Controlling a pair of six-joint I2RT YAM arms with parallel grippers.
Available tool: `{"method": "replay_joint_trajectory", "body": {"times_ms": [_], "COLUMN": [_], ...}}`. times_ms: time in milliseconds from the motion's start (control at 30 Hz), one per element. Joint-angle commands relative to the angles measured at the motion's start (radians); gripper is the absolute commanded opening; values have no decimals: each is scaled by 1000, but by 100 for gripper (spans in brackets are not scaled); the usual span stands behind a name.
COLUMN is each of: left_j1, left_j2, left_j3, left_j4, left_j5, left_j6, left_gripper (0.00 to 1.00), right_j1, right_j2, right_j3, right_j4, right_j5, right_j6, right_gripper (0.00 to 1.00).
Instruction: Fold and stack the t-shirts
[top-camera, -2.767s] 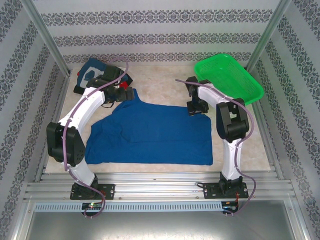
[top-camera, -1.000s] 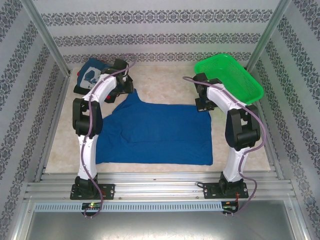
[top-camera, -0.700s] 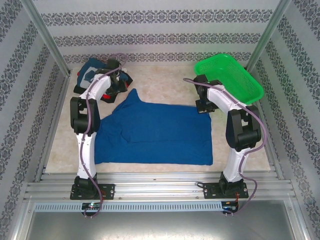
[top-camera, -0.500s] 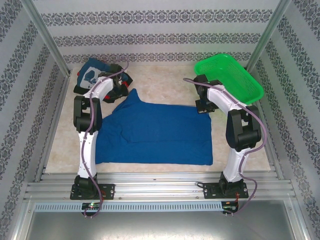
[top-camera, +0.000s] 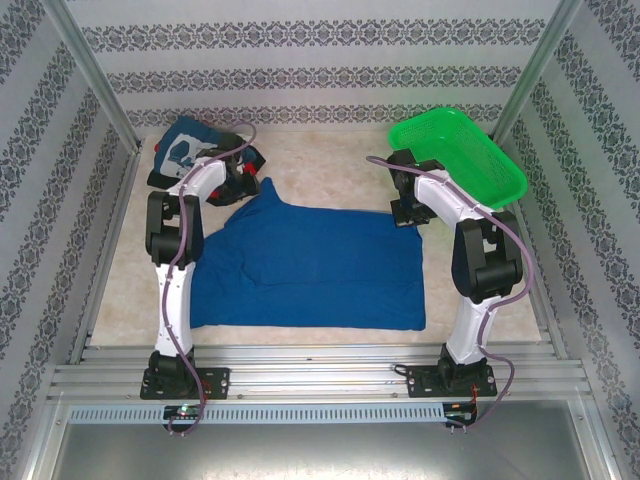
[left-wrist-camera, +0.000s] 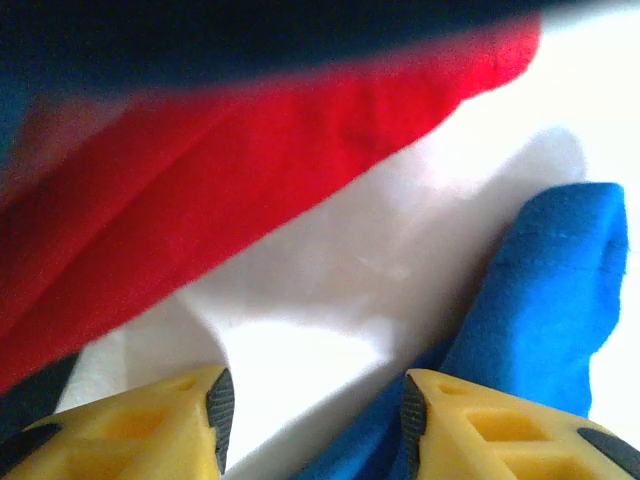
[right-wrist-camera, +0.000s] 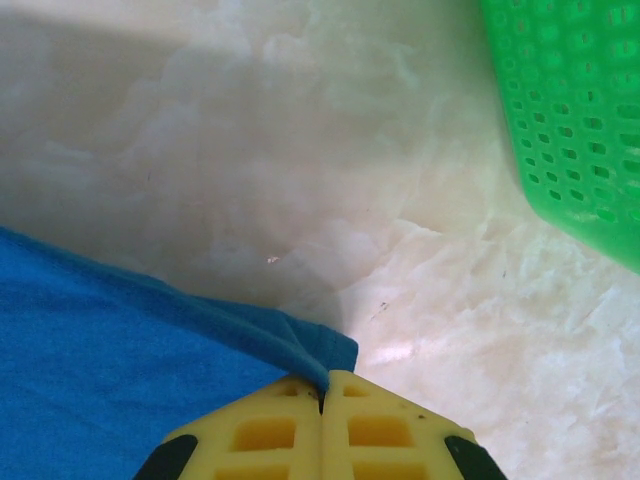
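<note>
Shirt corners on the far edge are what matters. The blue shirt (top-camera: 310, 265) lies flat in the middle of the table (top-camera: 330, 165), long axis left to right, spread between my two arms. On the right gripper (right-wrist-camera: 322, 388) my fingers are pressed together and look to be pinching the far right corner of the blue shirt. The cloth edge runs into the seam between them, but I can't tell how much is caught.

On the left gripper (left-wrist-camera: 314, 405) my fingers are partly open at the far left corner, with bare table between them. The blue peak sits at the finger on the right of the wrist view, touching it or just under it. My guess is the left side has to shift right before closing, or it shuts on nothing.

The red shirt (left-wrist-camera: 200, 190) lies just beyond those fingers, blurred and cut off by the frame. The navy shirt (top-camera: 185, 150) tops that pile at the far left. The green basket (top-camera: 515, 180) is near my right gripper, apart from the blue shirt.
</note>
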Motion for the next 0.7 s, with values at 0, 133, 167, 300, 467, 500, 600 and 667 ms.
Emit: {"method": "replay_joint_trajectory", "body": {"times_ms": [0, 133, 167, 300, 467, 500, 600, 667], "left_j1": [-8, -11, -10, -16, -18, -21, -35, -42], "left_j2": [-25, -52, -51, -50, -77, -79, -79, -79], "left_j3": [-80, -141, -147, -154, -160, -154, -133, -128], "left_j4": [-6, 28, 34, 33, 20, 11, -28, -43], "left_j5": [49, 65, 76, 110, 124, 123, 104, 88], "left_j6": [-21, -29, -30, -27, -4, 5, 40, 52], "left_gripper": [49, 49, 48, 44, 41, 41, 40, 38], "right_j1": [5, 12, 13, 21, 25, 26, 28, 29], "right_j2": [-33, -32, -30, -29, -32, -32, -29, -27], "right_j3": [-13, -11, -10, -8, -12, -14, -13, -11], "right_j4": [-10, -10, -11, -13, -18, -16, -14, -12], "right_j5": [-2, -1, 0, 6, 14, 14, 11, 9], "right_j6": [-10, -6, -7, -7, -8, -7, -5, -6], "right_gripper": [0, 0, 0, 0, 0, 0, 0, 0]}}
